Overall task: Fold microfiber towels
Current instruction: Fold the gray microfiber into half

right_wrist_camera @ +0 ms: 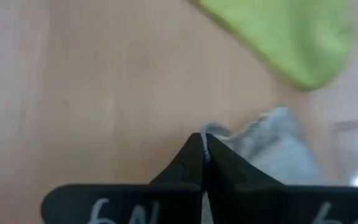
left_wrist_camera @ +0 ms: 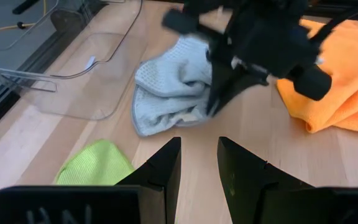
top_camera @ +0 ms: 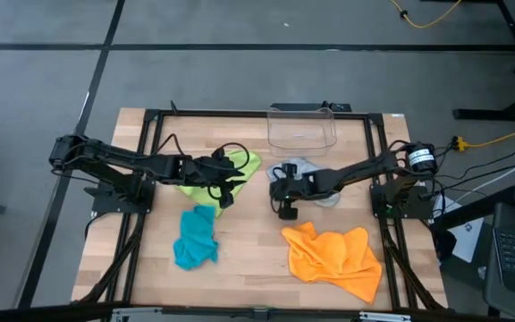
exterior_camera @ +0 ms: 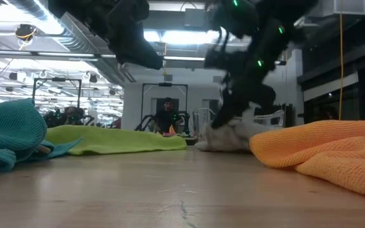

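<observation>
Four towels on worktop (top_camera: pixel 249 259): green towel (top_camera: pixel 244 166), grey towel (left_wrist_camera: pixel 169 87), teal towel (top_camera: pixel 195 237), orange towel (top_camera: pixel 333 259). One clear bin (top_camera: pixel 302 130), nothing inside. Right pincer (right_wrist_camera: pixel 204 152) clamped on grey towel's edge; left pincer (left_wrist_camera: pixel 197 163) parted, holding nothing, above green towel.

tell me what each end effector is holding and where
Right end effector pinches the light grey towel at its edge; left end effector holds nothing.

A robotics lab or workshop hall is shown: exposed ceiling ducts (exterior_camera: pixel 75 38), strip lights, metal-framed rigs (exterior_camera: pixel 163 104) behind, a person (exterior_camera: pixel 167 114) there, and cables (top_camera: pixel 485 139) laid on grey floor.
</observation>
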Controlling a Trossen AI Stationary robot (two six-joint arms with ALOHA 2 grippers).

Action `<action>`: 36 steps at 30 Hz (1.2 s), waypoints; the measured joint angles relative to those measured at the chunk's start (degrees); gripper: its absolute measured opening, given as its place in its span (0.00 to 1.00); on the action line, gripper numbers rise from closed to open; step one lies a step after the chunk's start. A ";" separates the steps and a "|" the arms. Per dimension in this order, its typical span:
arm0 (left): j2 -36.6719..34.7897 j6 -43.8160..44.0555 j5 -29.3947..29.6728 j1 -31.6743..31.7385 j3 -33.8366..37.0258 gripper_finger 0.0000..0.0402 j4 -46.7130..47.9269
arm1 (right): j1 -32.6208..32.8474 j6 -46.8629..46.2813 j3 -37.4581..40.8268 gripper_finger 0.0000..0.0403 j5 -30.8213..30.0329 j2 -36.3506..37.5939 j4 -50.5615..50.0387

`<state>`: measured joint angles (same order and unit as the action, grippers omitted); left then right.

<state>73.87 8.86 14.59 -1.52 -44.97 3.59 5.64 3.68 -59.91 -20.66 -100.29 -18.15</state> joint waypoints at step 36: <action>0.13 1.33 -0.04 -0.95 0.00 0.24 -4.36 | 10.57 0.81 -58.94 0.01 7.98 0.09 -58.79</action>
<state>74.00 10.20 14.55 -2.47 -44.97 -0.77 16.21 4.50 -118.85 -12.68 -100.20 -76.94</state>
